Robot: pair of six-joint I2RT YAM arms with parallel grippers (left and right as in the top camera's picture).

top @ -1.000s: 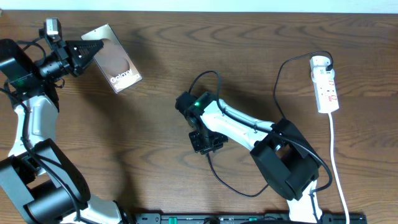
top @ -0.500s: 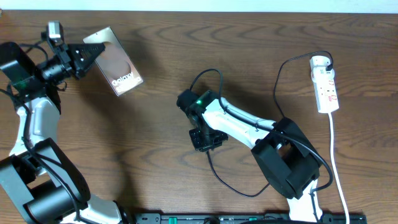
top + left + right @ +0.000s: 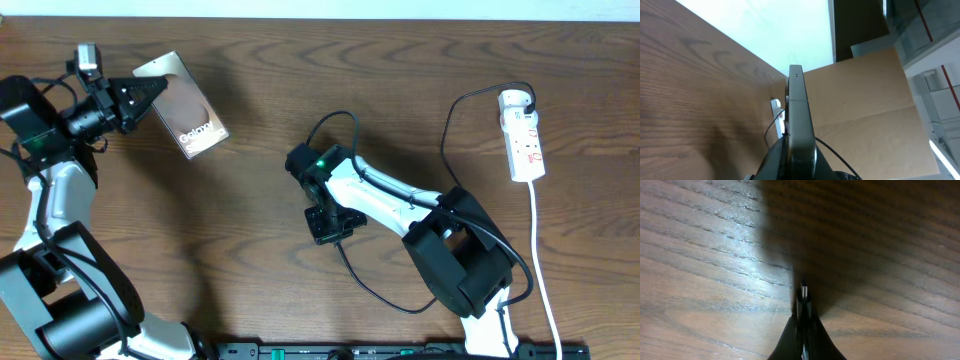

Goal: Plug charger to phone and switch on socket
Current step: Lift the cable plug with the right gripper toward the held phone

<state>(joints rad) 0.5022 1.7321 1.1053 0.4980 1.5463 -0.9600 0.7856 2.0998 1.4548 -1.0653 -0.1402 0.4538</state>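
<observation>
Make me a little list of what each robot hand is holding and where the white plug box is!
left gripper: shut on the phone, far left of the table
right gripper: shut on the charger, at its plug, mid-table
charger: not yet in the phone; cable runs to the socket
socket: far right, untouched

The phone (image 3: 186, 106) reads "Galaxy" in white; its smaller line is illegible. Red markings on the socket (image 3: 525, 142) are unreadable.
</observation>
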